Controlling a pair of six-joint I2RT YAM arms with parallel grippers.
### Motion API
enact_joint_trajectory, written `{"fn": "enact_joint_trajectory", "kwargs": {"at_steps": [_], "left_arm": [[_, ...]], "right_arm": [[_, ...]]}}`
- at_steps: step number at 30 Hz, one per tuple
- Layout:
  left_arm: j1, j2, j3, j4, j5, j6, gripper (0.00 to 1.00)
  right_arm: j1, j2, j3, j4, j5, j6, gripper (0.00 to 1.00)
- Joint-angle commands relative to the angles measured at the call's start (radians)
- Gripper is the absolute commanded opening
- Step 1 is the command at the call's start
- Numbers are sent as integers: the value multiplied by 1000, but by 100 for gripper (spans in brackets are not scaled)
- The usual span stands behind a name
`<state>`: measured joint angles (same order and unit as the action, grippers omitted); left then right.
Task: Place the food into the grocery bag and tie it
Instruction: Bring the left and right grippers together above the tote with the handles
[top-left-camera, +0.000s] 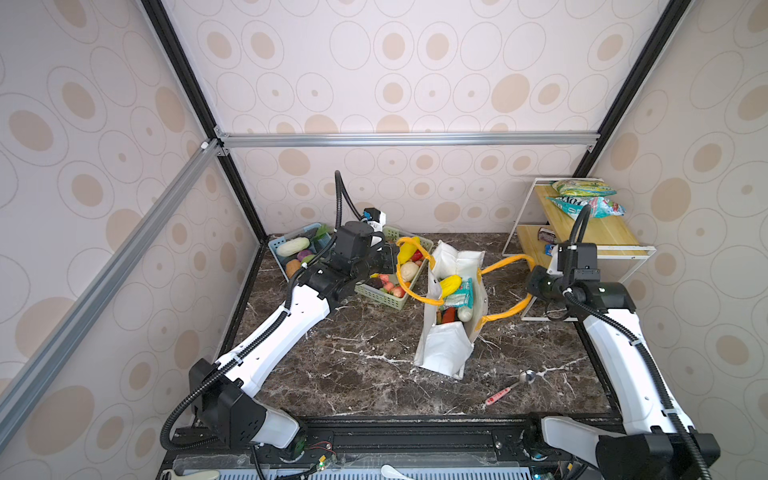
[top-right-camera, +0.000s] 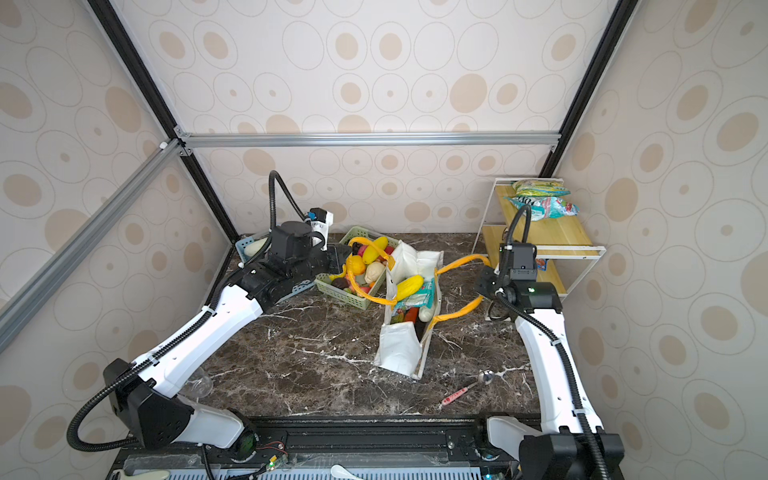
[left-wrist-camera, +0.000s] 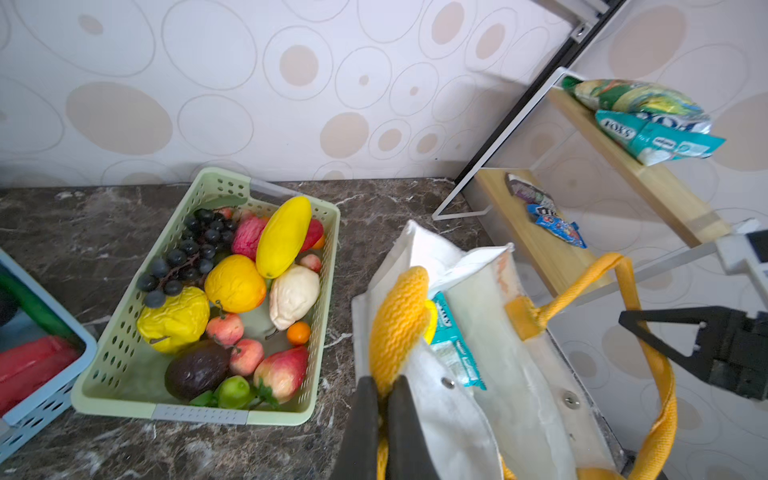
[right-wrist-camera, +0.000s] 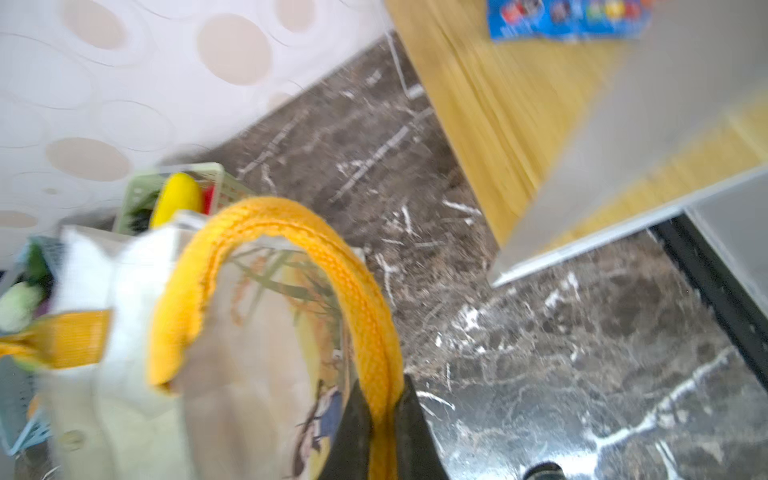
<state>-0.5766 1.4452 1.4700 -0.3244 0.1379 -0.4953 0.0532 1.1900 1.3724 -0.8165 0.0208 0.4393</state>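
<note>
The food (top-left-camera: 451, 286) sits in the bag (top-left-camera: 442, 353) standing mid-desk (top-left-camera: 353, 345), so it's tying time. The left claw (left-wrist-camera: 385, 388) and right claw (right-wrist-camera: 384, 392) each pinch a yellow handle (left-wrist-camera: 399, 316). Next up, I'd guess, is crossing the loops.

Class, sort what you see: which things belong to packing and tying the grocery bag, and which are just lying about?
In the job: grocery bag; yellow gourd and teal packet inside it; left gripper, shut on one yellow handle; right gripper, shut on the other.

Lying about: spoon; green basket; blue basket; shelf.
</note>
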Motion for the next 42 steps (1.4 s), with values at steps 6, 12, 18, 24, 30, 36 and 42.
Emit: {"fn": "enact_joint_trajectory", "kwargs": {"at_steps": [6, 12, 18, 24, 30, 36, 42], "left_arm": [[-74, 79, 212, 39, 67, 16, 0], [-82, 116, 232, 67, 101, -22, 0], [-92, 118, 253, 108, 122, -69, 0], [-135, 148, 270, 118, 163, -73, 7], [-166, 180, 263, 140, 184, -91, 31], [-169, 187, 297, 135, 168, -84, 46], [-167, 232, 410, -14, 42, 6, 65]], "right_arm": [[288, 103, 250, 63, -156, -186, 6], [345, 122, 112, 269, -412, -138, 5], [368, 175, 57, 386, -519, -94, 3], [370, 203, 11, 489, -576, -63, 3], [371, 158, -25, 591, -595, -53, 3], [356, 132, -99, 683, -599, -22, 2], [323, 112, -181, 812, -637, 53, 2]]}}
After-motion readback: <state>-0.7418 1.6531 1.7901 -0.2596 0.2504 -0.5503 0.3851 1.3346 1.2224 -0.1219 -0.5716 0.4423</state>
